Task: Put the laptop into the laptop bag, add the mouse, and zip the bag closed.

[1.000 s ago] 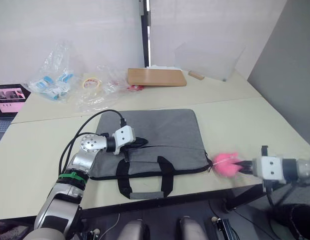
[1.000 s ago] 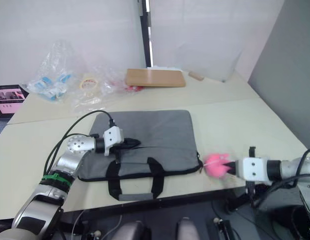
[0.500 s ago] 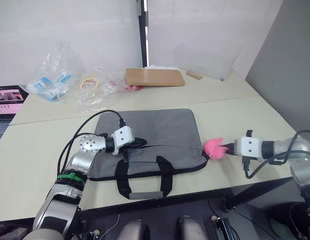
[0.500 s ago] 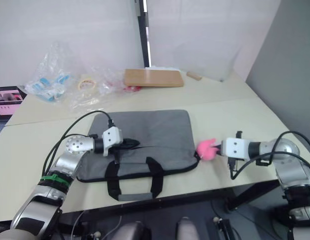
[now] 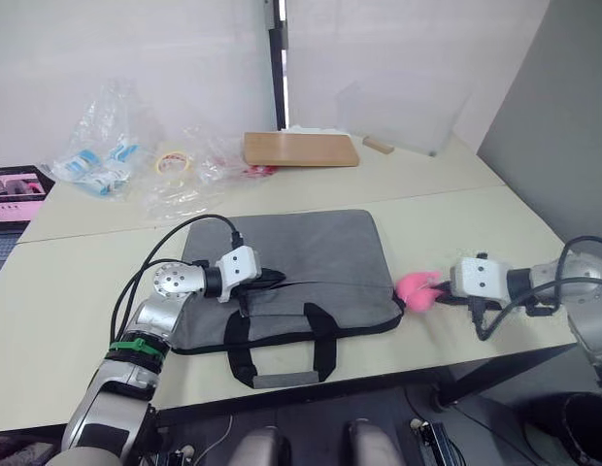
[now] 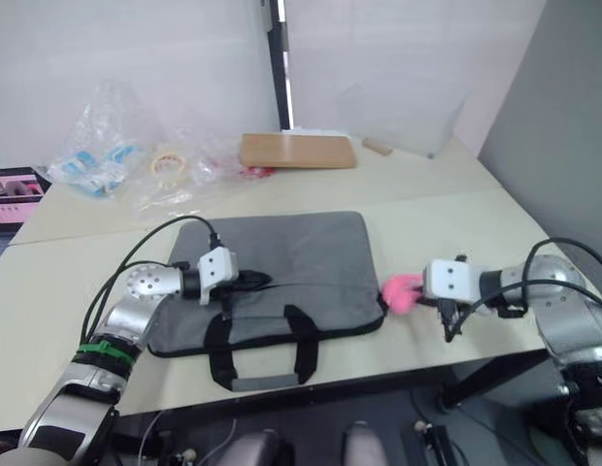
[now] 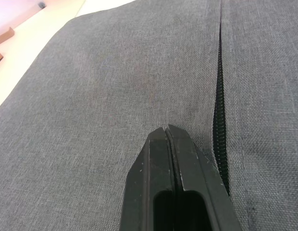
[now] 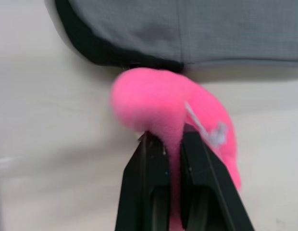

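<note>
The grey laptop bag (image 5: 301,254) lies flat mid-table, its two black handles (image 5: 282,354) toward the front edge. My left gripper (image 5: 277,278) rests shut on the bag's top, its tips (image 7: 167,129) just beside the black zipper (image 7: 217,120). Against the bag's right front corner lies a pink plush toy (image 5: 414,288), and my right gripper (image 5: 439,289) is shut on it; the wrist view shows the plush (image 8: 163,106) pinched between the black fingers (image 8: 145,159), touching the bag's black trim (image 8: 115,55). The laptop and the mouse are out of view.
A brown wooden board (image 5: 301,149) lies at the back. Clear plastic bags (image 5: 107,146) and a tape roll (image 5: 171,161) sit at the back left. A small lit screen (image 5: 15,192) stands at the far left edge. The table's front edge runs close below the bag's handles.
My right gripper has carried the pink plush a short way leftward to the bag's right corner. The left gripper has stayed put on the bag.
</note>
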